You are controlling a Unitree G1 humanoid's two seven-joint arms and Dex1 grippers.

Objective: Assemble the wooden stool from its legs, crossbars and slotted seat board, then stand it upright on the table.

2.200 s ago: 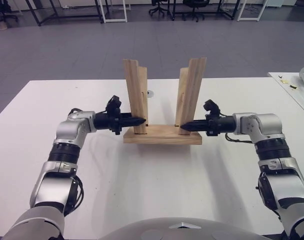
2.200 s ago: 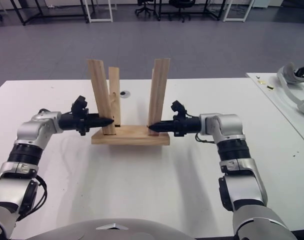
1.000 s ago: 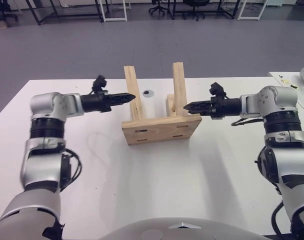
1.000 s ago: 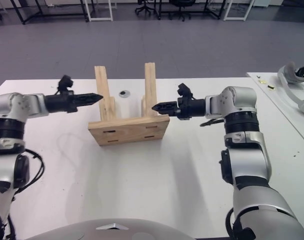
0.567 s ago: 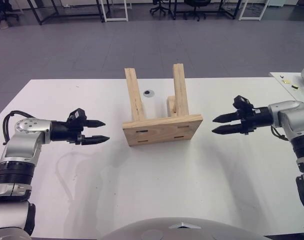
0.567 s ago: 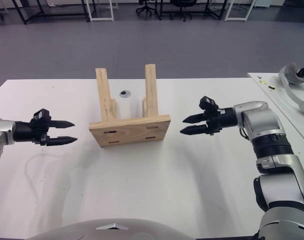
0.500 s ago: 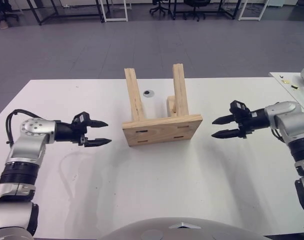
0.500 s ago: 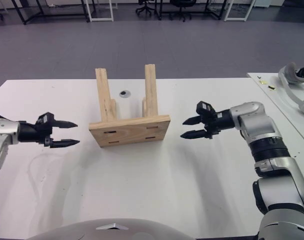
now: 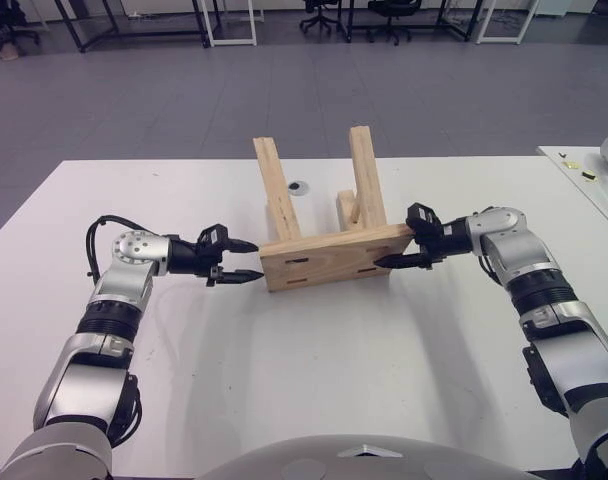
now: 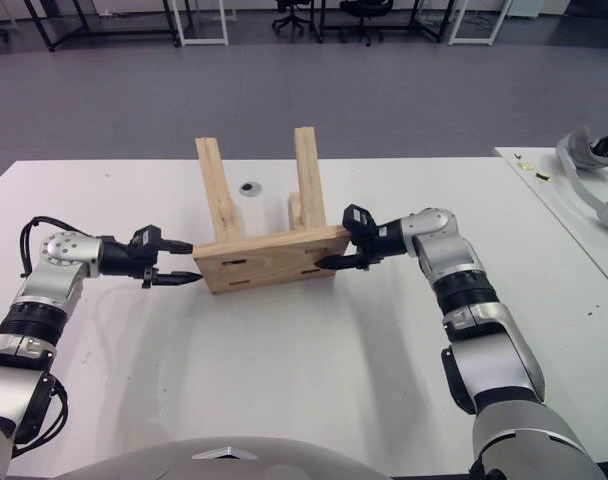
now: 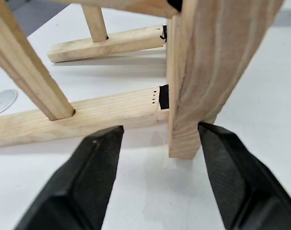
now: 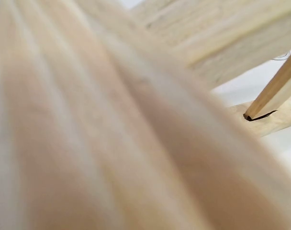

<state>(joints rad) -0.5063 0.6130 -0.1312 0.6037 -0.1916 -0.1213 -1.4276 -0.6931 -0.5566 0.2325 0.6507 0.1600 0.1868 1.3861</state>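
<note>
On table (image 9: 284,380), stool (image 9: 324,240) lies on side, seat (image 9: 329,262) twd robot. L gripper (image 9: 254,259) spread at seat's left edge; R gripper (image 9: 402,250) spread, straddling right edge.

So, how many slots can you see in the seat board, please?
4 slots in the seat board: two near its left end, upper and lower; two near its right end, upper and lower.

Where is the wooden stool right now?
In the left eye view the stool lies on its side in the middle of the table, legs pointing away from the robot, between the left gripper and the right gripper.
</note>
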